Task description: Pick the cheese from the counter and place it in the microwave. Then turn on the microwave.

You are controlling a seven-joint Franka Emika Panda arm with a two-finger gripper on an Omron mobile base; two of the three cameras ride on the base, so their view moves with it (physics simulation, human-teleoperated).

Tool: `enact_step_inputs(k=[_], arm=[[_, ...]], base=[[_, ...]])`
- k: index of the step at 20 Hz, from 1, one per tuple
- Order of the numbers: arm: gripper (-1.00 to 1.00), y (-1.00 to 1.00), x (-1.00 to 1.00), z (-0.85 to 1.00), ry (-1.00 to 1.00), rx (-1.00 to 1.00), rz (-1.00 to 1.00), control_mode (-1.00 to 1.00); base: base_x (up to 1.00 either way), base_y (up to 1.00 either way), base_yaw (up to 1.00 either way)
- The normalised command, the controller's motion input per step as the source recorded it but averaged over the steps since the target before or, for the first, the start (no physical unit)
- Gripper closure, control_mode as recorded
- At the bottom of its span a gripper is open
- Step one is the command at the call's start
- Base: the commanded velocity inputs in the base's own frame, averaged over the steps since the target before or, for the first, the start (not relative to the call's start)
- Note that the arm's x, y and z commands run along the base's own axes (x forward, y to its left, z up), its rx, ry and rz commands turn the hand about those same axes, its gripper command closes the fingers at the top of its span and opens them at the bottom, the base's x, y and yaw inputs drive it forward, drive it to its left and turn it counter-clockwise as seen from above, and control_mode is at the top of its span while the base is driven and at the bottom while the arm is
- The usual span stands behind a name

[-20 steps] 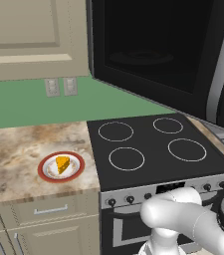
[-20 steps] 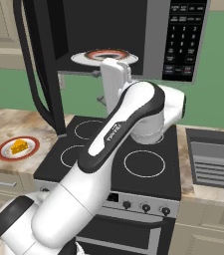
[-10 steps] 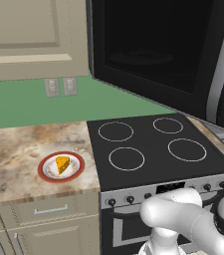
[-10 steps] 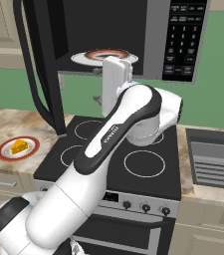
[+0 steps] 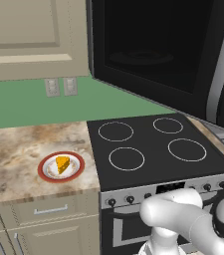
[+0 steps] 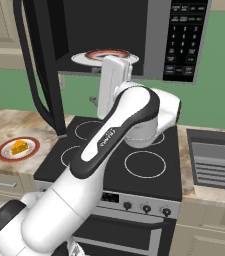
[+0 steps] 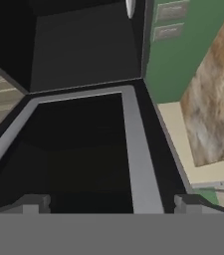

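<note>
The cheese (image 5: 62, 164), a small orange wedge, lies on a white plate with a red rim (image 5: 49, 175) on the marbled counter (image 5: 14, 149), left of the stove. It also appears as the cheese (image 6: 18, 147) at far left. The black microwave (image 6: 184, 40) hangs above the stove with its door (image 5: 158, 60) swung open. My arm (image 6: 134, 115) reaches up in front of the microwave's opening. My gripper (image 7: 111, 204) is open and holds nothing; it faces the door's dark window, far from the cheese.
A second red-rimmed plate (image 6: 106, 56) sits inside the microwave. The black stovetop (image 5: 158, 149) with white rings lies below my arm. A sink (image 6: 214, 160) is to the right of the stove. Beige cabinets (image 5: 29, 35) hang upper left.
The arm has barely shifted in front of the microwave opening. The cheese and both plates have stayed put, and the gripper has stayed open.
</note>
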Motion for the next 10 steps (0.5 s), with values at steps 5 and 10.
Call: enact_step_inputs(k=[5, 10], arm=[[-1.0, 0.1, -0.06, 0.03, 0.02, 0.0, 0.03, -1.0], [-1.0, 0.11, -0.1, 0.06, 0.0, 0.0, 0.02, -1.0]], base=[[0.0, 0.0, 0.0], [0.0, 0.0, 0.0]])
